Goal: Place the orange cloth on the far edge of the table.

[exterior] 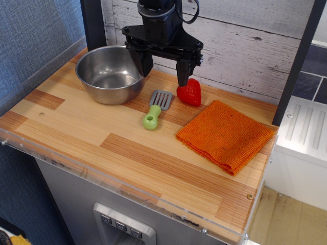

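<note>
- The black two-fingered gripper (162, 69) hangs at the back of the counter with its jaws spread apart and nothing between them; one finger stands over the round steel bowl's (109, 74) rim side, the other just above the small red strawberry-shaped toy (189, 92).
- The bright orange folded square of woven cloth (225, 135) lies flat near the right edge of the light wood-plank table (76, 127), well apart from the gripper.
- Likely risk: moving toward the cloth, the low finger could knock the strawberry toy, which sits between gripper and cloth.
- Another risk: the cloth is layered, so a shallow pinch may lift only the top fold and let it open out.
- The cloth's near corner sits close to the table's right rim; a sideways drag could push it over.
- The grey spatula with a green handle (156, 108) lies left of the cloth, just clear.
- Open room: the back strip by the whitewashed plank wall (245, 46), behind the cloth, looks free; the front half of the table is bare.
</note>
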You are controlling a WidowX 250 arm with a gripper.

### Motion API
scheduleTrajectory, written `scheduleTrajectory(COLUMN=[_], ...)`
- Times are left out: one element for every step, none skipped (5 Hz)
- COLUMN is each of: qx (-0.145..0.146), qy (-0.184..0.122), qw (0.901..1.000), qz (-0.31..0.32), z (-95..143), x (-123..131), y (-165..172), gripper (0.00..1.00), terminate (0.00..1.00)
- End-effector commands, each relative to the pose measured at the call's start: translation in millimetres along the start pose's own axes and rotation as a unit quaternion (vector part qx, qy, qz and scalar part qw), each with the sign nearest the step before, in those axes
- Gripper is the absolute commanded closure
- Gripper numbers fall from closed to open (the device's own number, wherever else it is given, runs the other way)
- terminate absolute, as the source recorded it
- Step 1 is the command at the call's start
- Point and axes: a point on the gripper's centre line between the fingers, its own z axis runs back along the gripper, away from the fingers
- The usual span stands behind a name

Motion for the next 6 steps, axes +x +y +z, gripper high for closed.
scheduleTrajectory(qx=[0.000, 0.000, -0.008, -0.016, -0.008, -0.006], qy=[0.000, 0.004, 0.006, 0.012, 0.028, 0.038], qw=[1.0000, 0.9999, 0.9994, 0.9983, 0.9974, 0.9959], qz=[0.000, -0.014, -0.033, -0.055, -0.066, -0.081], z=[0, -12, -19, -29, -44, -59], x=[0, -2, -5, -6, -6, 0], y=[0, -26, -50, -71, -81, -89], gripper=[0.00, 0.00, 0.00, 0.00, 0.00, 0.00], terminate=[0.00, 0.00, 0.00, 0.00, 0.00, 0.00])
